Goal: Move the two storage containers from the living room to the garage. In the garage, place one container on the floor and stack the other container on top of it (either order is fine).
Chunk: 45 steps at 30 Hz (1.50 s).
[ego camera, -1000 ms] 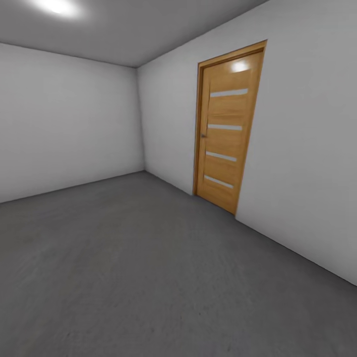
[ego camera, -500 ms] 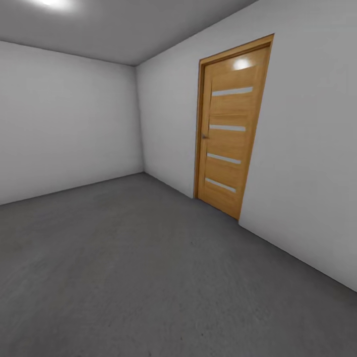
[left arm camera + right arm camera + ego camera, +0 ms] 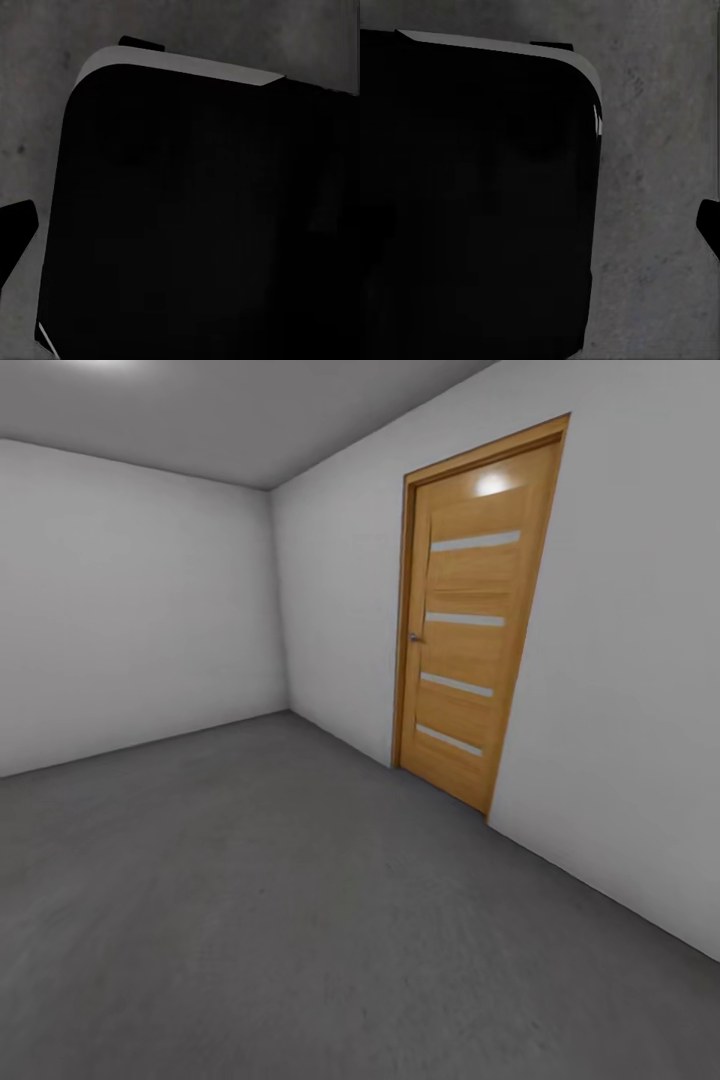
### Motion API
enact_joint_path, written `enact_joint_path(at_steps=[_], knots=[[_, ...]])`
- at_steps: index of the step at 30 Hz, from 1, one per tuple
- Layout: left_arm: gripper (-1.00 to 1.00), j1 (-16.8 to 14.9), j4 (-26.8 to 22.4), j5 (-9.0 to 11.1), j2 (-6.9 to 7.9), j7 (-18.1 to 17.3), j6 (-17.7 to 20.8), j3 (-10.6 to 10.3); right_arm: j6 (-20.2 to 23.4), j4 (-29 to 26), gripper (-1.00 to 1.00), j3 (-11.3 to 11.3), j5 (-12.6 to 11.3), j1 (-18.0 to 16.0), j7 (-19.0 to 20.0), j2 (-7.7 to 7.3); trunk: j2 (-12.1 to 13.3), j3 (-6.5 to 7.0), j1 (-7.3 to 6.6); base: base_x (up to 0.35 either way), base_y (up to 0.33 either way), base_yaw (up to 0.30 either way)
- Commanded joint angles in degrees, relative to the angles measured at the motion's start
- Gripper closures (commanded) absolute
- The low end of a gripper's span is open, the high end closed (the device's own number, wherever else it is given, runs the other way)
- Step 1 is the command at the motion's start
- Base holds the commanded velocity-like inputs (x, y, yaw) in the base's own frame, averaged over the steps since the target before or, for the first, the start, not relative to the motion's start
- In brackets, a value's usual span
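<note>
We face the garage's dark grey, rough floor (image 3: 300, 920), pale walls and wooden door (image 3: 470, 610); pincer states we cannot tell.

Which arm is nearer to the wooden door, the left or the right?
Right, probably. The wooden door is in the wall on the head view's right, so the right arm's side is closer and the left arm's farther. Both wrist views look down at the floor.
</note>
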Motion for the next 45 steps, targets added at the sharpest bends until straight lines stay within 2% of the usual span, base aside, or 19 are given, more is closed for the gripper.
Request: enact_joint_path(at_steps=[1, 22, 45], knots=[[-1.00, 0.0, 0.0, 0.3, -0.02, 0.0, -0.2, 0.0, -0.2, 0.0, -1.00, 0.1, 0.2, 0.0, -0.1, -0.01, 0.0, -0.05, 0.03, 0.323, 0.000, 0.000], [-1.00, 0.0, 0.0, -0.3, -0.18, 0.0, -0.2, -0.1, -0.2, 0.0, -1.00, 0.1, 0.2, 0.0, -0.1, -0.01, 0.0, -0.05, 0.03, 0.323, 0.000, 0.000], [-1.00, 0.0, -0.1, 0.4, 0.05, 0.0, -0.3, 0.6, -0.2, 0.0, -1.00, 0.1, 0.2, 0.0, -0.1, -0.01, 0.0, -0.05, 0.03, 0.323, 0.000, 0.000]])
